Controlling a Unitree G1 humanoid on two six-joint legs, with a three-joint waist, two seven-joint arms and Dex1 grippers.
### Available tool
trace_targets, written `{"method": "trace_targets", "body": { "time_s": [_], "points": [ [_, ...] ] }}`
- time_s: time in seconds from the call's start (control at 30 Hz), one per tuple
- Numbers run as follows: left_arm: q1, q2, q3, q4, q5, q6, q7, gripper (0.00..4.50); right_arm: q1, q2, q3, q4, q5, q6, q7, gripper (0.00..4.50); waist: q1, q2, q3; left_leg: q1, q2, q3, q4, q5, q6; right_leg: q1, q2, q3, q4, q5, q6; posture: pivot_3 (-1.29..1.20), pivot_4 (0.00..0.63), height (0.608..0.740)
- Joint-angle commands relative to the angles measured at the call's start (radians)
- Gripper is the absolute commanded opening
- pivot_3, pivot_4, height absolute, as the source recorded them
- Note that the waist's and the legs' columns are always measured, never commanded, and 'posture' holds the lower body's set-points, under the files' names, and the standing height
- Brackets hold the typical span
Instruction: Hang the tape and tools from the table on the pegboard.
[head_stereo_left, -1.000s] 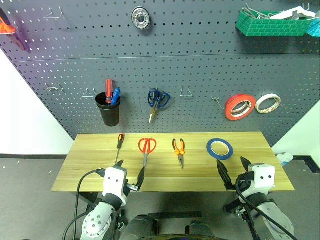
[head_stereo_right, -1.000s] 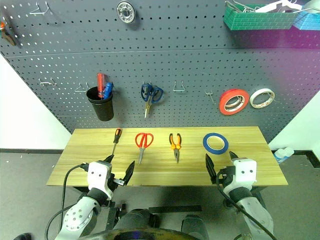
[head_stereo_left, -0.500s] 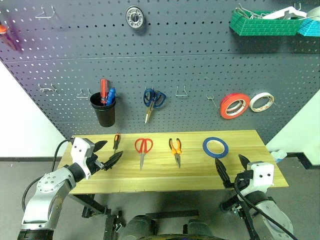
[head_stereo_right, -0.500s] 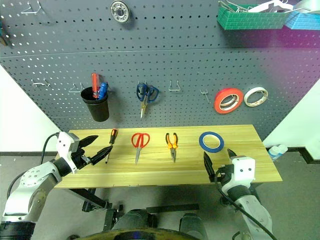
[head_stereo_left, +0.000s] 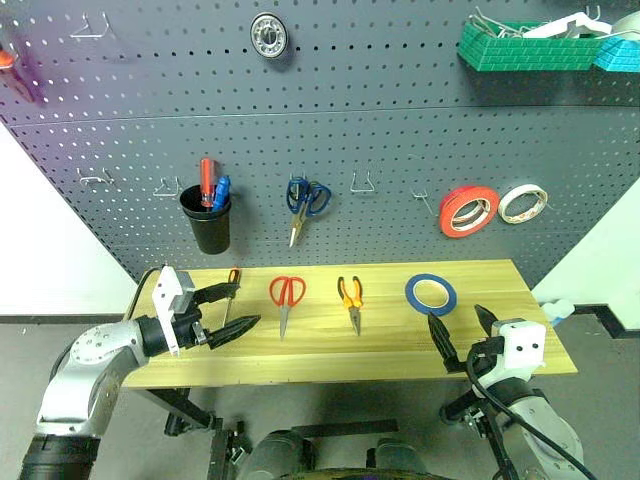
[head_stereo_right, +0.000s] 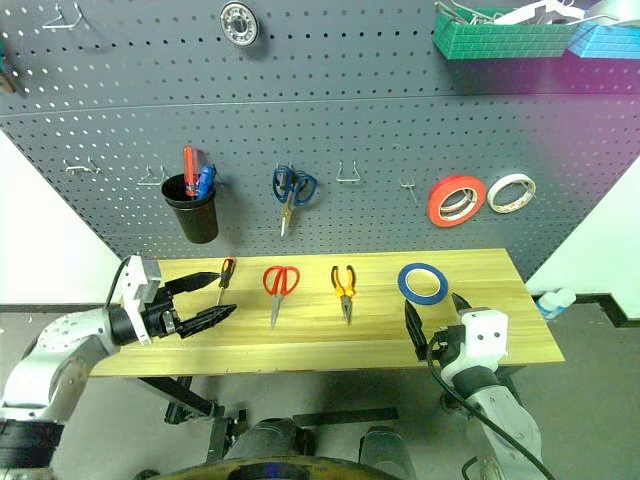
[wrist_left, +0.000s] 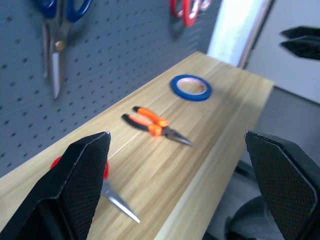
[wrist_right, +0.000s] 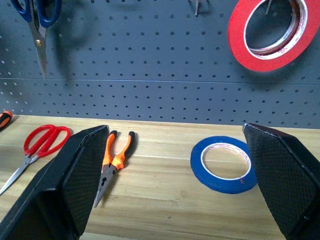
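Observation:
On the light wooden table (head_stereo_left: 330, 352) lie, from left to right, a slim screwdriver (head_stereo_left: 234, 276), red-handled scissors (head_stereo_left: 285, 293), small orange-and-black pliers (head_stereo_left: 351, 296) and the blue tape (head_stereo_left: 431, 294). My left gripper (head_stereo_left: 248, 305) is open over the table's left end, pointing right. Its upper finger crosses in front of the screwdriver, and nothing is between the fingers. My right gripper (head_stereo_left: 456, 318) hangs open at the table's front edge, short of the tape (wrist_right: 222, 162), with nothing in it. The dark pegboard (head_stereo_left: 400, 130) rises behind the table.
On the pegboard hang a black cup (head_stereo_left: 211, 222) of pens, blue-handled scissors (head_stereo_left: 305, 200), a red-orange roll (head_stereo_left: 468, 210), a white roll (head_stereo_left: 527, 203) and a round metal bearing (head_stereo_left: 268, 35). An empty hook (head_stereo_left: 365, 183) is at centre. A green basket (head_stereo_left: 520, 45) sits at the top right.
My left arm has swung out from the front edge to the table's left end and risen, its gripper turning to point right. The right gripper has kept still. The camera shifted.

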Motion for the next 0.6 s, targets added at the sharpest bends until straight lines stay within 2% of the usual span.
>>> {"method": "trace_targets", "body": {
  "time_s": [0.03,0.3,0.4,0.43,0.47,0.5,0.53,0.57,0.6],
  "points": [
    [-0.083,0.035,0.013,0.076,-0.028,0.015,-0.084,4.49,-0.009,-0.008,-0.013,-0.054,0.013,0.000,0.001,4.50,0.000,0.000,0.000,0.000,0.000,0.000,0.000,0.000,0.000,0.000,0.000,0.000,0.000,0.000,0.000,-0.03,0.000,0.723],
    [-0.193,0.017,-0.019,0.204,0.007,-0.020,-0.154,4.49,0.015,-0.013,0.005,-0.111,0.021,0.025,0.011,4.50,-0.003,0.000,0.001,0.000,0.000,0.000,0.000,0.000,0.000,-0.001,0.000,0.001,0.001,0.000,0.001,-0.05,0.000,0.723],
    [-0.221,-0.006,-0.027,0.218,0.021,-0.031,-0.147,4.49,0.043,-0.043,0.066,-0.157,-0.054,0.043,0.012,4.50,-0.001,-0.001,0.000,0.000,0.000,0.000,0.000,0.000,0.000,-0.001,0.000,0.001,0.001,0.000,0.001,-0.06,0.000,0.723],
    [-0.224,-0.008,-0.030,0.218,0.026,-0.035,-0.148,4.49,-0.171,-0.065,0.079,0.023,-0.082,0.102,0.004,4.50,-0.001,-0.001,0.000,0.000,0.000,0.000,0.000,0.000,0.000,-0.001,0.000,0.001,0.001,0.000,0.001,-0.06,0.000,0.723],
    [-0.226,-0.010,-0.031,0.217,0.030,-0.041,-0.147,4.49,-0.382,-0.085,0.088,0.218,-0.111,0.130,0.000,4.50,-0.024,-0.008,0.004,0.000,0.000,0.000,0.000,0.000,0.000,-0.001,0.000,0.001,0.001,0.000,0.001,-0.06,0.000,0.723],
    [-0.227,-0.012,-0.031,0.214,0.032,-0.041,-0.146,4.49,-0.553,-0.105,0.097,0.388,-0.136,0.139,0.002,4.50,-0.041,-0.009,0.007,0.005,0.000,0.001,-0.001,0.001,-0.001,0.001,0.001,0.003,0.001,0.002,-0.003,-0.06,0.000,0.723],
    [-0.227,-0.013,-0.031,0.211,0.033,-0.041,-0.146,4.49,-0.662,-0.115,0.101,0.501,-0.142,0.148,0.013,4.50,-0.051,-0.002,0.016,0.009,-0.001,0.001,0.002,0.001,-0.002,0.004,0.001,0.004,0.000,0.011,-0.004,-0.05,0.000,0.723],
    [-0.223,-0.011,-0.028,0.202,0.033,-0.040,-0.144,4.49,-0.702,-0.117,0.101,0.548,-0.136,0.154,0.026,4.50,-0.057,0.002,0.020,0.013,-0.004,-0.005,0.003,0.001,-0.001,0.011,0.000,0.000,-0.009,0.020,-0.002,-0.05,0.004,0.723],
    [-0.220,-0.009,-0.024,0.192,0.030,-0.033,-0.143,4.49,-0.728,-0.117,0.098,0.578,-0.133,0.161,0.029,4.50,-0.056,-0.002,0.020,0.015,-0.005,-0.009,0.000,0.001,-0.001,0.014,0.001,-0.002,-0.017,0.025,-0.002,-0.05,0.012,0.723]
  ]
}}
